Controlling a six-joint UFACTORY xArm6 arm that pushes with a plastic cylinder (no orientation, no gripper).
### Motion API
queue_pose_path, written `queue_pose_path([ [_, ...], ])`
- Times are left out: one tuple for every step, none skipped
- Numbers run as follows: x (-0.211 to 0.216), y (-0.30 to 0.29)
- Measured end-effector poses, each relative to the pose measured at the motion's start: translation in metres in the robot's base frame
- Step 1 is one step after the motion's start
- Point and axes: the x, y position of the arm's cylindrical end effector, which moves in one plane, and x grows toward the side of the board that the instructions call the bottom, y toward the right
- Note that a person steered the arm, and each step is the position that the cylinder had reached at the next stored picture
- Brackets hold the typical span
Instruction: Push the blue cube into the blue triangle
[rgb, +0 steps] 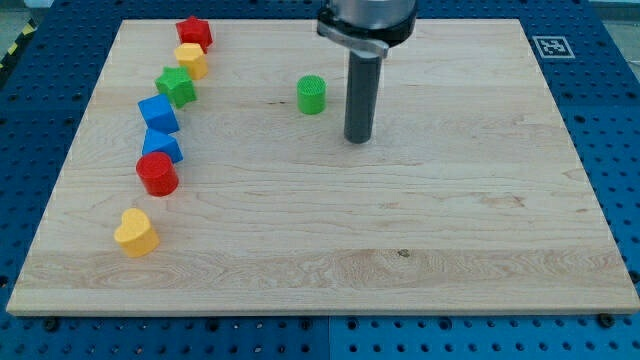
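Wooden board (400, 250) bears my tip (358, 139) beside green cylinder (311, 95).

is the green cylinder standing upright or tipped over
Upright: the green cylinder stands on the board with its round flat top facing up, to the view's left of my tip.

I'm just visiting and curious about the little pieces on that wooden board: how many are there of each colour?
Red: 2, a star-like block and a round block
Yellow: 2, one near the top and a heart-like one
Green: 2, a star-like block and a cylinder
Blue: 2, one above the other
Total: 8
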Motion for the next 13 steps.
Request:
queue_pose_path([
  [0.056,-0.017],
  [0.116,-0.045],
  [0.139,-0.092],
  [0.154,-0.115],
  [0.176,-0.152],
  [0.178,-0.215],
  [0.171,-0.291],
  [0.131,-0.337],
  [0.1,-0.337],
  [0.062,-0.337],
  [0.007,-0.337],
  [-0.028,-0.336],
  [-0.028,-0.336],
])
